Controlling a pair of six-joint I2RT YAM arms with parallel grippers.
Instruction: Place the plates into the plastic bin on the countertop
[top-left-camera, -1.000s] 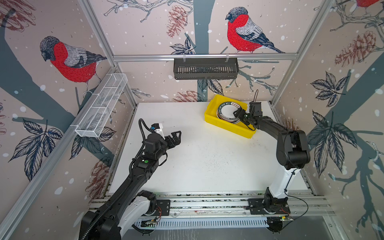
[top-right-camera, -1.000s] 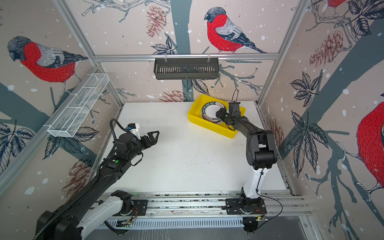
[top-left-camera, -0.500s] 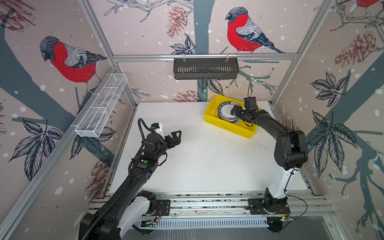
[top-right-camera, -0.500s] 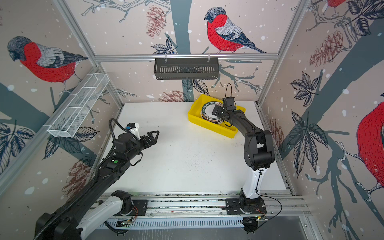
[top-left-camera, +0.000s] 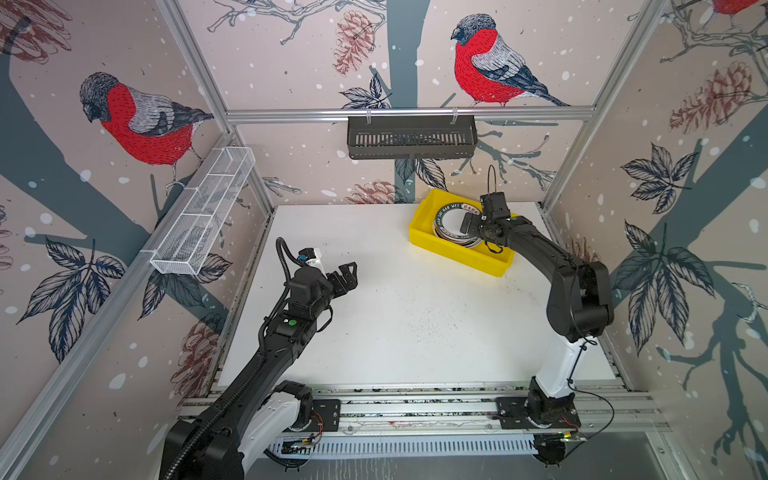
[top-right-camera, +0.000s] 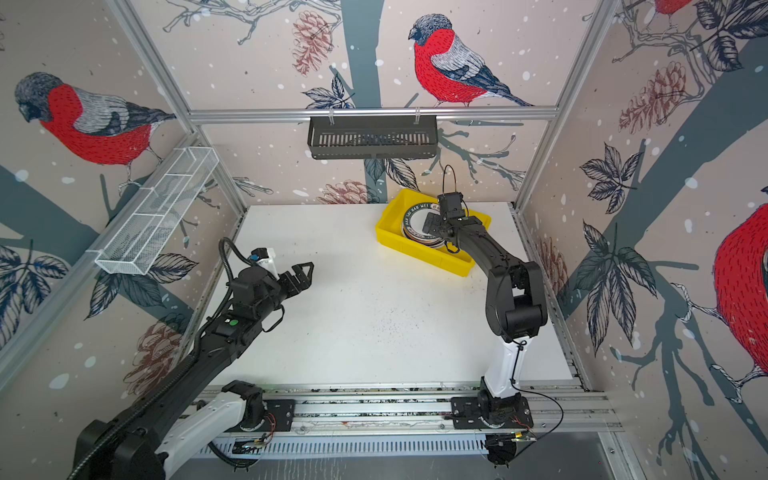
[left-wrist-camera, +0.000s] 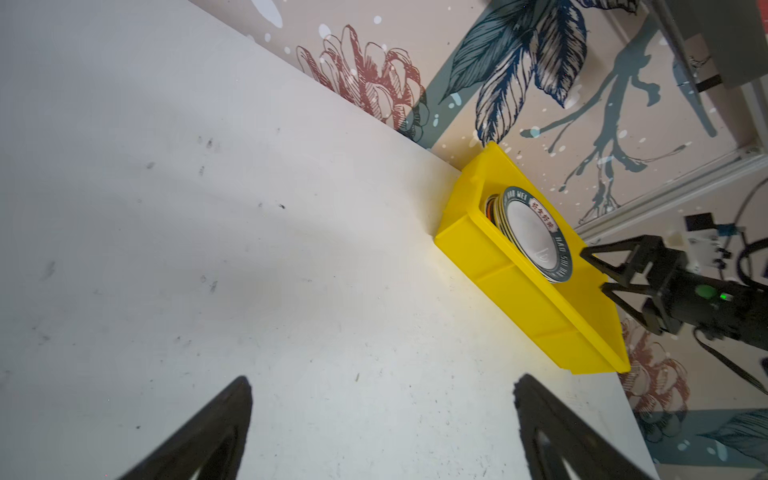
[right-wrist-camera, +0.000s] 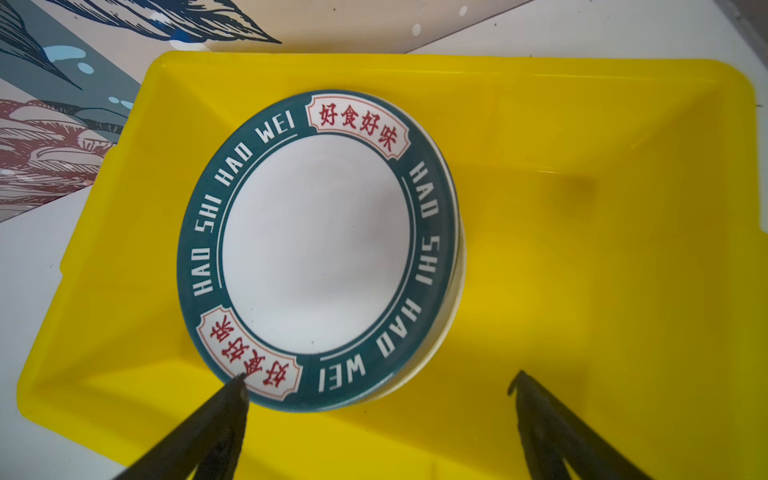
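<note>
A stack of plates (top-left-camera: 448, 227) (top-right-camera: 413, 230) lies in the left half of the yellow plastic bin (top-left-camera: 457, 254) (top-right-camera: 419, 254) at the back right of the white countertop (top-left-camera: 415, 316). The top plate (right-wrist-camera: 320, 245) (left-wrist-camera: 532, 237) is white with a dark teal lettered rim. My right gripper (top-left-camera: 468, 223) (top-right-camera: 430, 224) (right-wrist-camera: 380, 377) (left-wrist-camera: 592, 269) hovers open just above the stack's near edge, holding nothing. My left gripper (top-left-camera: 347, 276) (top-right-camera: 301, 274) (left-wrist-camera: 382, 380) stands open and empty over the countertop's left side, far from the bin (left-wrist-camera: 511, 291) (right-wrist-camera: 602, 257).
A black slotted basket (top-left-camera: 411, 137) hangs on the back rail above the bin. A white wire mesh rack (top-left-camera: 203, 216) runs along the left wall. Aluminium rails (top-left-camera: 415, 409) carry both arm bases at the front edge. The bin's right half holds no plates.
My right gripper has opened wider and risen slightly over the plate stack in the bin. The left arm has moved slightly to the left.
</note>
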